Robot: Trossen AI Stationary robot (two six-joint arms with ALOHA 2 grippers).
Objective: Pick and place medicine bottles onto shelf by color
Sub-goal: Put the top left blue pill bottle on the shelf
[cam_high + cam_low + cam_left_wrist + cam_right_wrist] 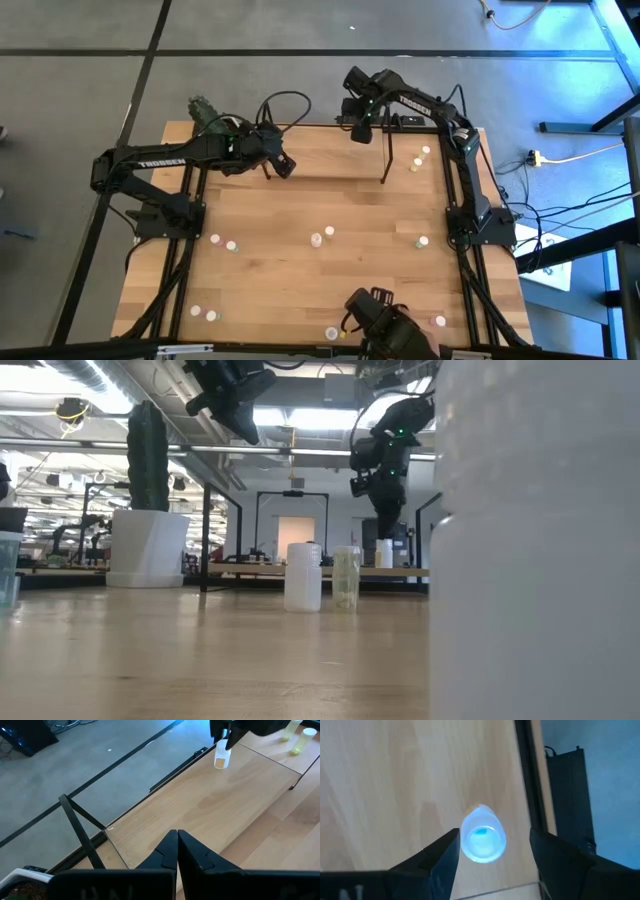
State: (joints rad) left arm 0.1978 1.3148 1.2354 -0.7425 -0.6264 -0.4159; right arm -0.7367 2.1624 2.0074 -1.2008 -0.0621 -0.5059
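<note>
bottle (482, 839): whitish, blue top | shelf floor (210, 805): light wood | fingers (442, 852): dark

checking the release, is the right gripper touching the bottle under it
Apart. In the right wrist view the right gripper is open, with bare wood showing between each finger and the bottle standing on the shelf.

Two dark, matte black arms are seen, each built of blocky jointed segments. White "TROSSEN" lettering is printed along the left arm (165, 160) and the right arm (415, 103). Black cables are looped over both (a small green light glows on each). Wedge-shaped black fingers (192, 857) are fitted.
</note>
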